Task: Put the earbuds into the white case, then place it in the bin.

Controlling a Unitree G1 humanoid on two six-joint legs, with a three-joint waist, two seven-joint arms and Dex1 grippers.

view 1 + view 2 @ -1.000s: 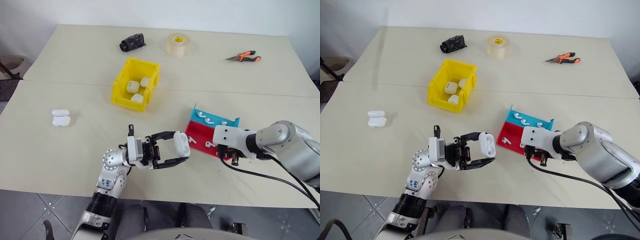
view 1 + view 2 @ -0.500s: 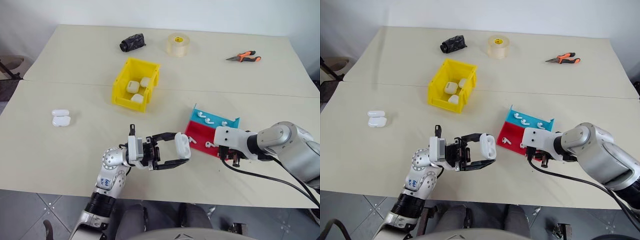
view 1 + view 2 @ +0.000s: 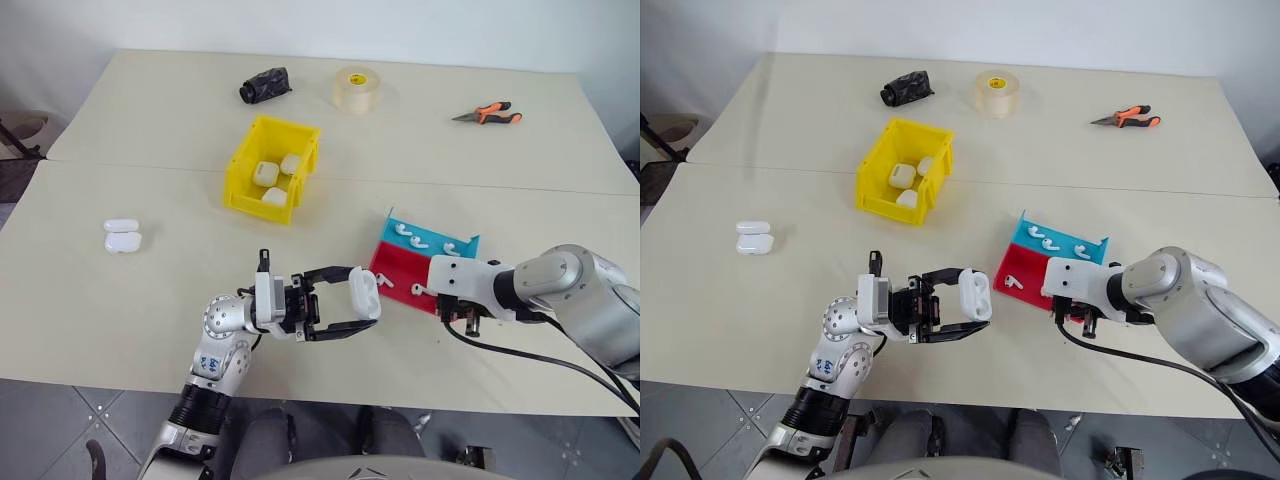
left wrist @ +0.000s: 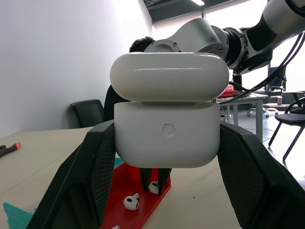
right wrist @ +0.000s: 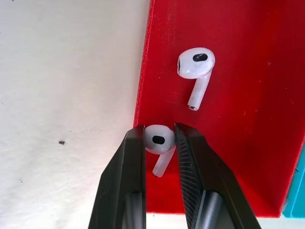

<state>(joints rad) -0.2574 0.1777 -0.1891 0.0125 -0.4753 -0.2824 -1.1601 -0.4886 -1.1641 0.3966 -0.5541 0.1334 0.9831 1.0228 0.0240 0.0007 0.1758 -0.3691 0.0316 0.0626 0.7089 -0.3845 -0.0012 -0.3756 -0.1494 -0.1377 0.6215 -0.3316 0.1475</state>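
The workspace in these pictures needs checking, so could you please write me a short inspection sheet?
Surface: beige table.
Job's things: yellow bin holds three cases; one case lies apart; earbuds in red and blue tray.
Clutter: pliers, tape roll, black bundle.
Grippers: left gripper shut on white case; right gripper jaws around one earbud.
Cables: black cable behind right arm.
Surroundings: chairs, desk.

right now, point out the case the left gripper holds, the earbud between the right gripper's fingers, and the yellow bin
white case (image 4: 167,138): left wrist view, front of its body.
earbud (image 5: 158,140): right wrist view, its rounded head.
yellow bin (image 3: 243,170): left eye view, its left wall.
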